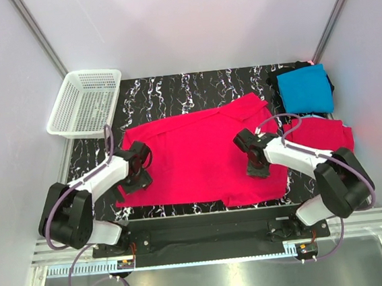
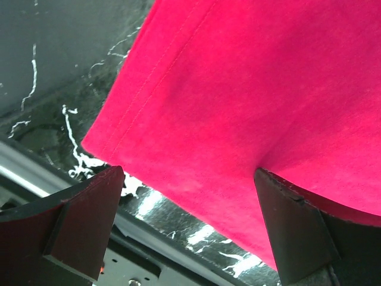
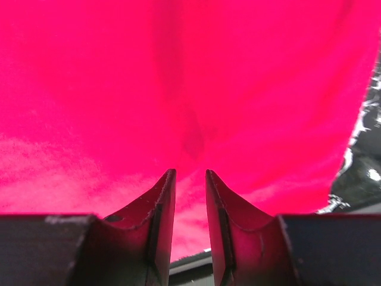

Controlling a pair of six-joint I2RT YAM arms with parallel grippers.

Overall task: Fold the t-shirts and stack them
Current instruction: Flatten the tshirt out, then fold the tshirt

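Progress looks partial: the largest piece, a bright pinkish-red cloth t-shirt (image 1: 192,156), lies spread flat and unfolded mid-way across the black marbled table (image 1: 172,84). At the far right, a folded turquoise-blue t-shirt (image 1: 304,88) sits on a black one (image 1: 291,68), with a second pinkish-red t-shirt (image 1: 319,134) folded just beside them, not yet stacked. The white plastic mesh basket (image 1: 70,87) at far left appears empty. The left gripper (image 2: 187,179) gapes wide over the hem corner. The right gripper (image 3: 190,173) shows a narrow gap; I cannot tell whether it pinches cloth.
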